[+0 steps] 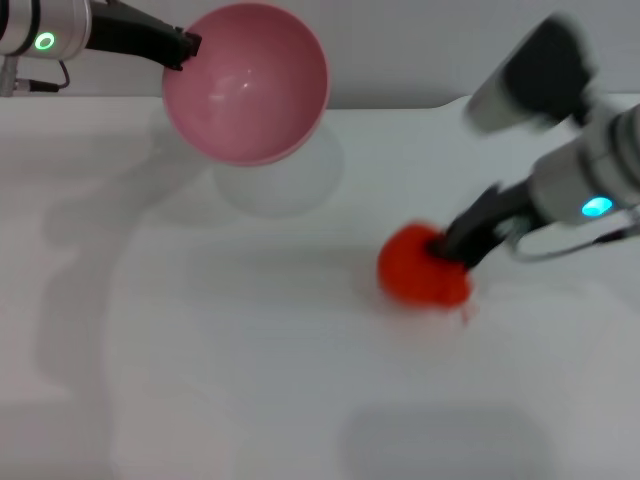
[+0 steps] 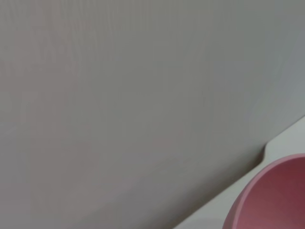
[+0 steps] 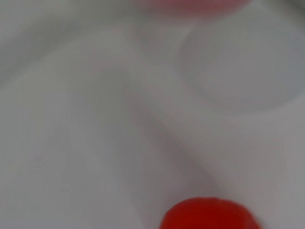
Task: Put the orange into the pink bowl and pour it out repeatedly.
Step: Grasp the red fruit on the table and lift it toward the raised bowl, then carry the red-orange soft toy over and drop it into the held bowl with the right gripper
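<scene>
- Nearest in the head view lies bare white table (image 1: 250, 400), with one faint shadow patch on it close to the robot.
- Farther in, on the robot's right, is the one orange (image 1: 420, 268), red-orange and roundish. Whether it touches the table or is off it cannot be told.
- The right gripper (image 1: 452, 245) has its dark fingers (image 1: 478, 228) against the orange's right upper side and seems to pinch it, though the fingertips are hidden by the fruit and blur.
- The right wrist view adds only a blurred strip of the pink bowl at the top and the orange (image 3: 206, 215) as a red dome at the frame's edge, with table beyond it and a pale round shadow (image 3: 243, 71); that arm's own fingers do not show there.
- Farthest, on the robot's left, the one pink bowl (image 1: 246, 82) hangs above the table, tilted so its empty, glossy inside faces the head camera. A soft round shadow lies on the table beneath it.
- The left gripper (image 1: 185, 47) pinches the bowl's rim at its left edge, dark fingers pressed together on the wall.
- The left wrist view shows what the head view does not: a plain grey wall (image 2: 119, 95), the table's far edge, and just a curved slice of the pink bowl (image 2: 271, 200) in one corner. No fingers show there.
- Count: one orange, one bowl, two grippers.
</scene>
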`<action>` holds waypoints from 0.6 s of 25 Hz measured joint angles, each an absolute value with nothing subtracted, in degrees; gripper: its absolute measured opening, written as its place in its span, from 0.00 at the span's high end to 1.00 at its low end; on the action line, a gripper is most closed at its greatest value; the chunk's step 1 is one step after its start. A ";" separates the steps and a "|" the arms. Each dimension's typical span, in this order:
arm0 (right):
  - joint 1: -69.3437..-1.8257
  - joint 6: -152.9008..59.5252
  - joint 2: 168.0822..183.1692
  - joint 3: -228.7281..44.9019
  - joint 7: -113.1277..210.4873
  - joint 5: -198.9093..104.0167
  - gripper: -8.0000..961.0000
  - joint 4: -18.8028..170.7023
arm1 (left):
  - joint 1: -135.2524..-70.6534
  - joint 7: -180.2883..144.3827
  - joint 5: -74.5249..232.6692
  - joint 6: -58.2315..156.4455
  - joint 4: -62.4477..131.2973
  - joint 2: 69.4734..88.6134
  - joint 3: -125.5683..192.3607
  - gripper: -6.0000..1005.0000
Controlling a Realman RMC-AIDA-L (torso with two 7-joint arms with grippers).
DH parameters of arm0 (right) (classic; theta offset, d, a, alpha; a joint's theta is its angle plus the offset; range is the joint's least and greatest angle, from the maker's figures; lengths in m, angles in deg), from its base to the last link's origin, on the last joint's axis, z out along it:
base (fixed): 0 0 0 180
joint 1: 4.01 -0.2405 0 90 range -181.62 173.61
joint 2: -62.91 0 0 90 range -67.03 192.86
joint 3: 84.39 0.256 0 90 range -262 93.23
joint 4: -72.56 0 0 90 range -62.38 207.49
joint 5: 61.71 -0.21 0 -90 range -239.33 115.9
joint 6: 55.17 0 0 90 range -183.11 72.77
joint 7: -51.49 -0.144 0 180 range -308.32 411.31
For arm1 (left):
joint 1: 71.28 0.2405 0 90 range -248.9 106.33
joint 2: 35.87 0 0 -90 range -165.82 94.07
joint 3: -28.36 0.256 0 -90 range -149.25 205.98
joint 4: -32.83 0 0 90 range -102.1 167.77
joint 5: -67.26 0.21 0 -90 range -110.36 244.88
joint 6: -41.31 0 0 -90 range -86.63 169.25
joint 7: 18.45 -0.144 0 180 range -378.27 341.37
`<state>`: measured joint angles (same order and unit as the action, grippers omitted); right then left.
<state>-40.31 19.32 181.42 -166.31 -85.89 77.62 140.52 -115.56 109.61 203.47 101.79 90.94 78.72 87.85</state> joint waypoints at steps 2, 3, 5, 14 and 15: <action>-37.75 20.07 181.34 -162.88 -85.89 78.84 0.93 146.95 | -115.46 109.61 203.58 102.20 91.00 78.72 87.85 0.95; -36.59 20.35 181.34 -161.11 -85.94 80.16 0.93 150.74 | -115.39 109.61 203.61 102.38 91.06 78.72 87.85 0.95; -35.12 20.54 181.40 -157.96 -86.16 82.12 0.94 157.44 | -115.29 109.61 203.76 102.53 91.09 78.74 87.86 0.95; -32.91 20.08 182.18 -155.83 -86.81 80.41 0.94 180.34 | -115.27 109.61 204.18 103.52 91.12 79.75 92.10 0.95; -32.94 19.91 182.22 -156.31 -86.86 79.10 0.94 181.47 | -115.24 109.61 204.19 103.79 91.11 80.06 92.49 0.95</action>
